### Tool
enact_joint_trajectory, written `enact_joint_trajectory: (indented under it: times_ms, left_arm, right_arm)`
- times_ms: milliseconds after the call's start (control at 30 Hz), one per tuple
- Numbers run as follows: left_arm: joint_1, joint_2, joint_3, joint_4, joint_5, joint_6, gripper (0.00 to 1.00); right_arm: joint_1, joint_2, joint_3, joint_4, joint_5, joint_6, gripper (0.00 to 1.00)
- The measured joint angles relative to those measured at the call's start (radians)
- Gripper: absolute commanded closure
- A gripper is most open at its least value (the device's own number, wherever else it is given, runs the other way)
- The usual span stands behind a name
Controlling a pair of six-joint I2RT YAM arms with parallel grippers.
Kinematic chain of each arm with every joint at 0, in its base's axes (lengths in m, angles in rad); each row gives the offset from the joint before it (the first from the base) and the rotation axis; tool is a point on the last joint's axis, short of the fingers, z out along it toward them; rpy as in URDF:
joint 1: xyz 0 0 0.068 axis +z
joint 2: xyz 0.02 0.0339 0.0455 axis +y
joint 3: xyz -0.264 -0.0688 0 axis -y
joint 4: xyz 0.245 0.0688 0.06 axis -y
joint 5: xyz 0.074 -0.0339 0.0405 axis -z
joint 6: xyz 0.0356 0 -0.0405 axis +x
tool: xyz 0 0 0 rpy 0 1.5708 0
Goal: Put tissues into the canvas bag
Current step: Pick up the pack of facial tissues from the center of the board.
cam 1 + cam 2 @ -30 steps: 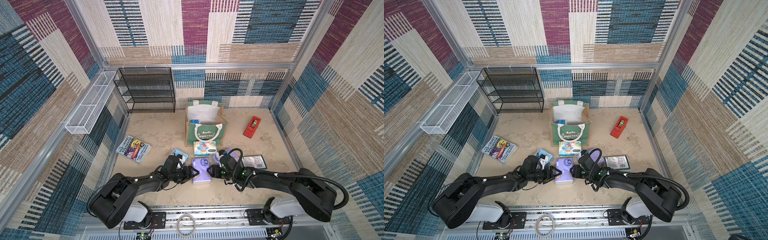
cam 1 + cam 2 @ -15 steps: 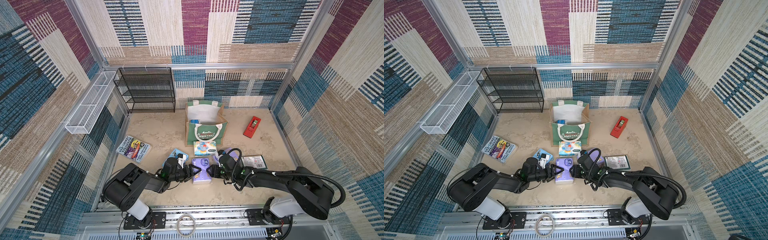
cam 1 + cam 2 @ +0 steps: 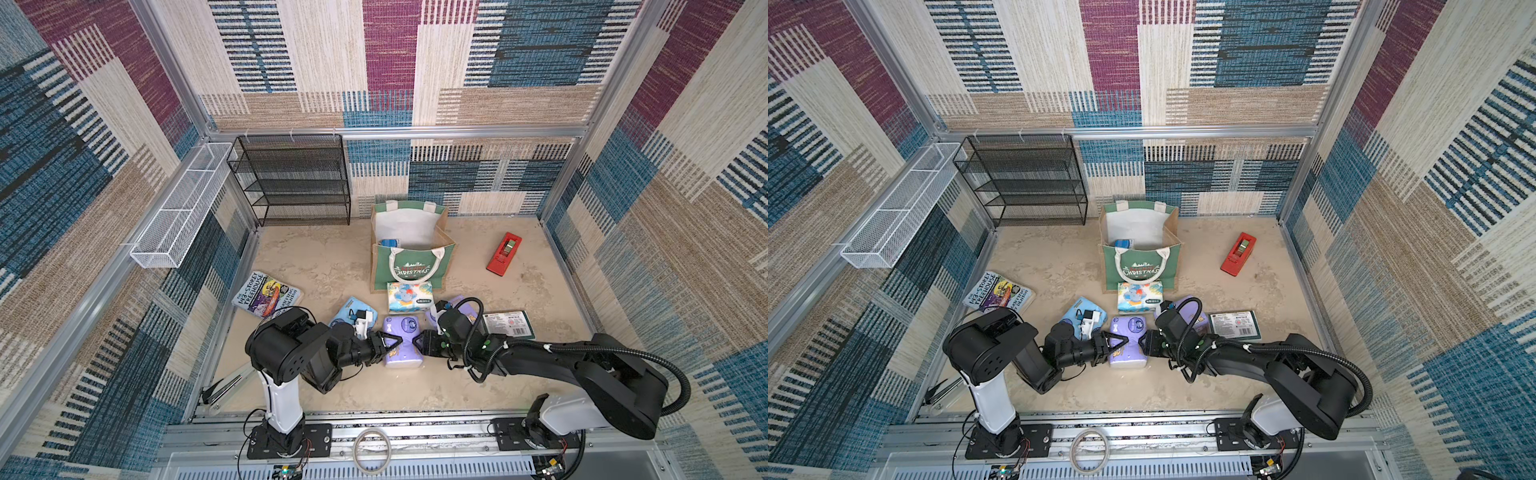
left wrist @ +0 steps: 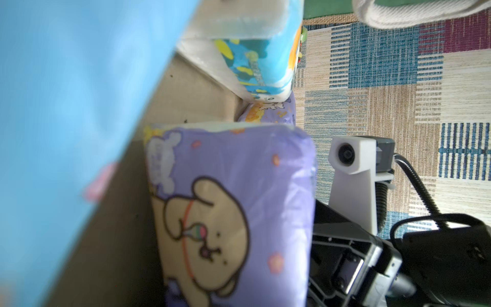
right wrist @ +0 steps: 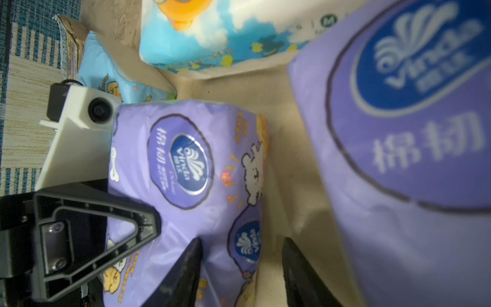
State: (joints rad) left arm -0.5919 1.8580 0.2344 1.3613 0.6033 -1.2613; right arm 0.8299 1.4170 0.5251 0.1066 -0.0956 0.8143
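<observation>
A lilac tissue pack lies on the floor in front of the canvas bag. My left gripper is closing on its left end, one finger pressing into the wrapper. From the other side, my right gripper stands open around the pack's right corner. The elephant pack leans against the bag's front. A light blue pack lies left of it. A second lilac pack and a flat green-and-white pack lie to the right. A deeper blue pack sits inside the bag.
The Treehouse book lies at the left. A red oblong object lies right of the bag. The black mesh shelf stands at the back wall, and a white wire basket hangs on the left wall.
My left arm's elbow has risen and folded back while its gripper stayed at the lilac pack and narrowed onto it. The right gripper has hardly moved.
</observation>
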Motion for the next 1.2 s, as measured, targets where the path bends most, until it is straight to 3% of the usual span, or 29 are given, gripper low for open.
enact_joint_trajectory:
  times_ms: [233,600,967,1200]
  left_arm:
    - [0.000,-0.020,-0.009,0.000,-0.016,-0.019,0.67]
    - [0.000,-0.137,-0.019,-0.030,-0.055,-0.043,0.72]
    - [0.000,-0.522,0.047,-0.425,-0.095,0.035,0.74]
    - [0.005,-0.695,0.122,-0.705,-0.129,0.068,0.75]
  right_arm:
    - [0.000,-0.014,0.013,-0.024,0.002,-0.005,0.46]
    - [0.000,-0.117,0.058,-0.121,0.053,-0.023,0.33]
    - [-0.019,-0.229,0.196,-0.286,0.123,-0.098,0.25]
    - [-0.101,-0.293,0.342,-0.399,0.171,-0.208,0.22]
